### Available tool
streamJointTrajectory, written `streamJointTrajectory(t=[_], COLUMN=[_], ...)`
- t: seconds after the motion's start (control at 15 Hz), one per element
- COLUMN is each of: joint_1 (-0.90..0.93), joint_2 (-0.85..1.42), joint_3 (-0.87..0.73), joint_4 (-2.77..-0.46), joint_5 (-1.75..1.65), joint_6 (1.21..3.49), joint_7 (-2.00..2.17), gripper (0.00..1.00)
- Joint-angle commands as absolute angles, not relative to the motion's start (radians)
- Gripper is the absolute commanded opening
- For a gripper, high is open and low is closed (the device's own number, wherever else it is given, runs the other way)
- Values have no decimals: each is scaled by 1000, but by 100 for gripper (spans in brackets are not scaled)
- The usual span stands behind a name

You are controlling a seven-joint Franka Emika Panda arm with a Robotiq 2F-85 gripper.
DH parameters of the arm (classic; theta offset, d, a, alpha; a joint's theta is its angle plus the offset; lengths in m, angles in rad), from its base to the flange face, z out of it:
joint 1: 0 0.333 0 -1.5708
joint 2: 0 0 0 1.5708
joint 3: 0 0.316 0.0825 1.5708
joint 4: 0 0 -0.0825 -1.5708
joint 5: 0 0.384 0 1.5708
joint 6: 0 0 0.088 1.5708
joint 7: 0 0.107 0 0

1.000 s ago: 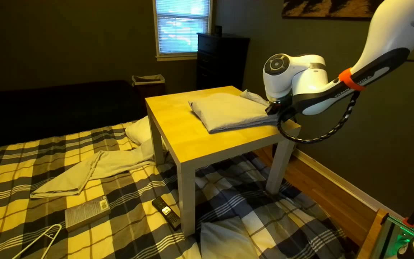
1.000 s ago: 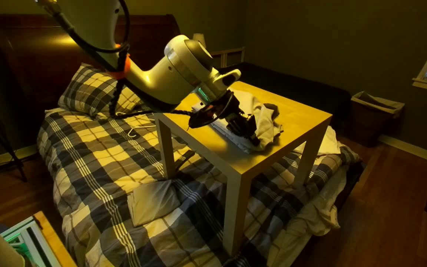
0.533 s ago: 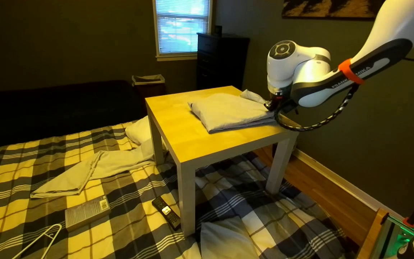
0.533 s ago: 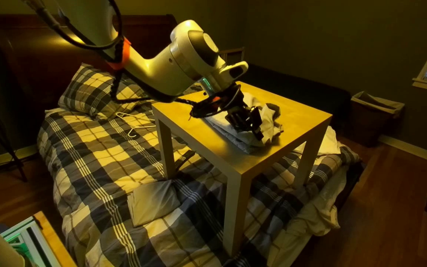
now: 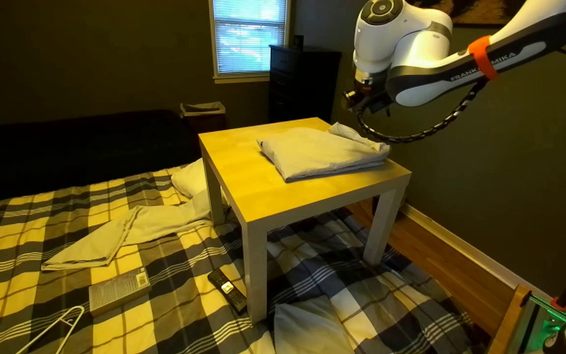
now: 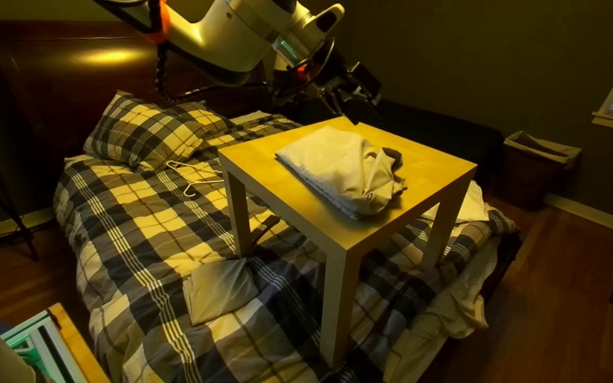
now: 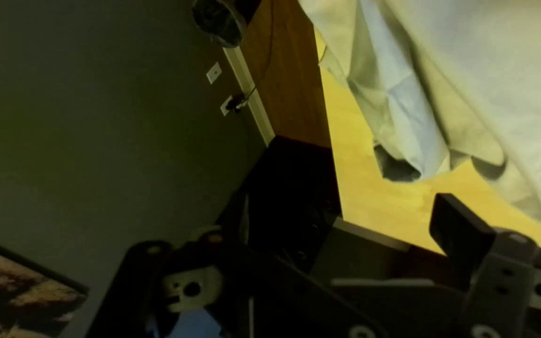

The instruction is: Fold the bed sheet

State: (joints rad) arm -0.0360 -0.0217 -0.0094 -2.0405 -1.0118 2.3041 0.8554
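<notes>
The bed sheet [image 5: 322, 151] lies as a pale, folded, layered bundle on the small wooden table. Its top looks fairly flat in both exterior views, while one end [image 6: 383, 183] is rumpled with loose folds. The wrist view shows those loose folds of sheet [image 7: 416, 108] with a dark gap beneath a corner. High above the tabletop hangs my gripper [image 6: 358, 103], clear of the cloth. Its fingers stand wide apart in the wrist view, one dark fingertip [image 7: 460, 230] over the table's edge, with nothing held between them.
The table [image 5: 243, 182] stands on a plaid-covered bed. Around its legs lie a remote [image 5: 227, 291], a flat box [image 5: 118, 291], a hanger [image 5: 64, 322] and other pale cloths [image 6: 221, 290]. A dark dresser [image 5: 305, 81] stands behind the table, near the wall.
My gripper was down at the sheet's rumpled end. It has opened and risen well above the table, leaving the sheet lying there with that end uncovered to view.
</notes>
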Motion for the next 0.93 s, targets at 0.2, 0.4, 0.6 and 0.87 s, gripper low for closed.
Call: streamJointTrajectory(t=[0.2, 0.4, 0.6, 0.87], joint_1=[5, 7, 9, 27], joint_2=[233, 175, 160, 255], joint_3=[-6, -4, -3, 3], joint_4=[-1781, -1846, -1845, -1732], joint_5=[-1043, -1053, -1053, -984], joint_6=[2000, 2055, 2055, 1913], joint_7=[1133, 1088, 1085, 1120], gripper=[100, 100, 100, 100])
